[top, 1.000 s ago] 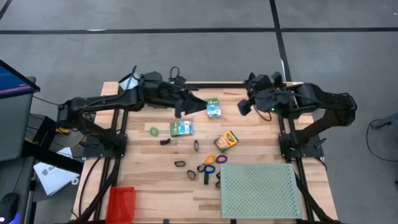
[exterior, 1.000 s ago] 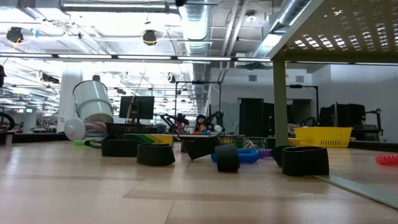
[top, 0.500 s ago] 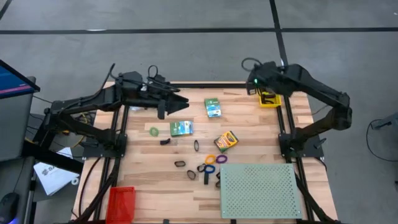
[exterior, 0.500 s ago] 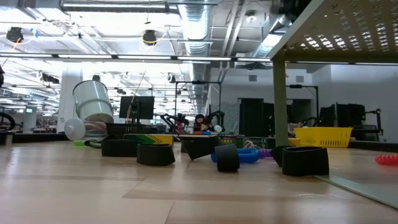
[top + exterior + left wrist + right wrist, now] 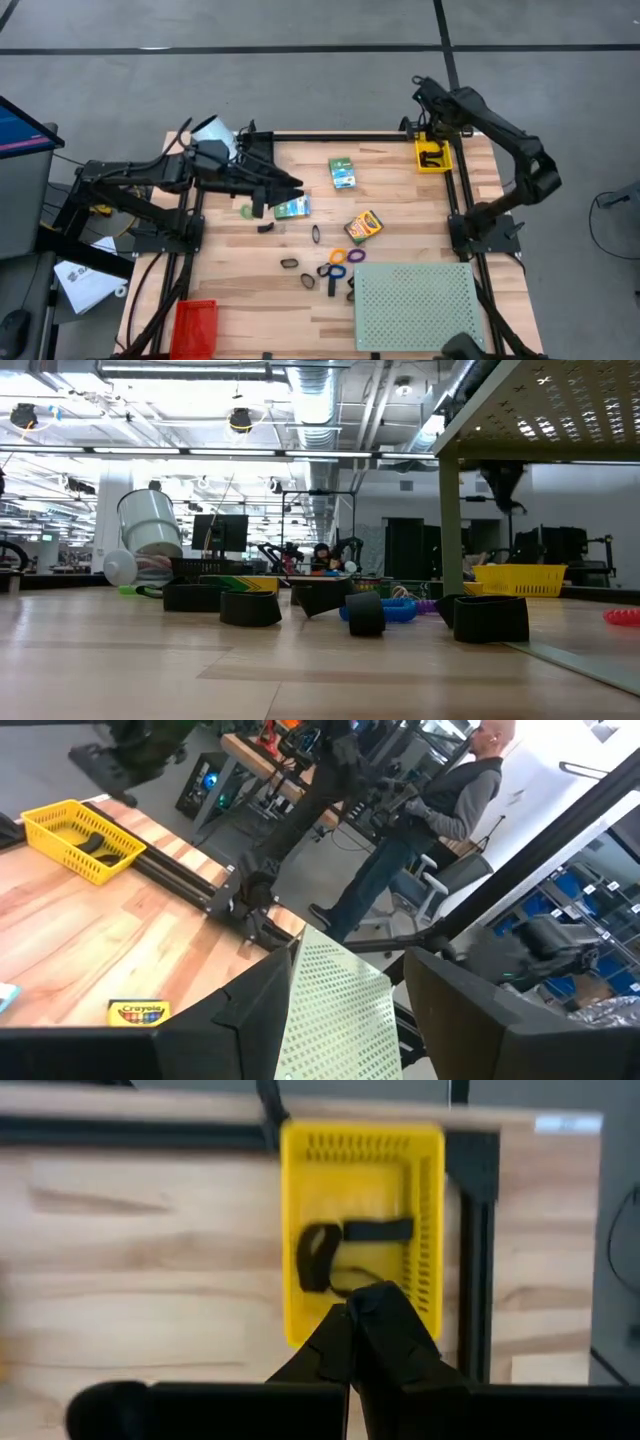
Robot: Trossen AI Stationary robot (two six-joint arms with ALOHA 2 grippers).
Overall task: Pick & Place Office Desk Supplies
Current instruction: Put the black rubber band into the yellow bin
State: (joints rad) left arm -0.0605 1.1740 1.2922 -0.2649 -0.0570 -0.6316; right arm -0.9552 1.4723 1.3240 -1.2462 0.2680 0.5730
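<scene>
Left tool (image 5: pixel 285 190): over the far-left part of the surface (image 5: pixel 240 270), above the green box (image 5: pixel 293 207); fingers (image 5: pixel 250 1010) spread apart, nothing between them. Its tips are hard to separate from the arm in the high view.

Right tool (image 5: pixel 362 1318): fingers pressed together, empty, over the yellow basket (image 5: pixel 433 156) at the far right corner. Basket holds black clips (image 5: pixel 320 1255); their number is unclear, shapes overlapping.

Green box: by the left tool, long axis roughly side to side, partly hidden by the tool.
Second green box (image 5: pixel 343 173): farther back, long axis running front to back.
Crayon box (image 5: pixel 364 227): centre-right, lying slantwise; label legible in the left wrist view, lower edge cut off by the fingers.
Green ring (image 5: pixel 247 211): left of the first box, partly under the arm.
Black clips (image 5: pixel 289 263), orange ring (image 5: pixel 338 257), purple ring (image 5: pixel 357 256), blue ring (image 5: pixel 336 272): clustered near the perforated board (image 5: pixel 417 305); some overlap, edges unclear.
Red bin (image 5: pixel 195 325): near-left corner, contents not visible.
</scene>
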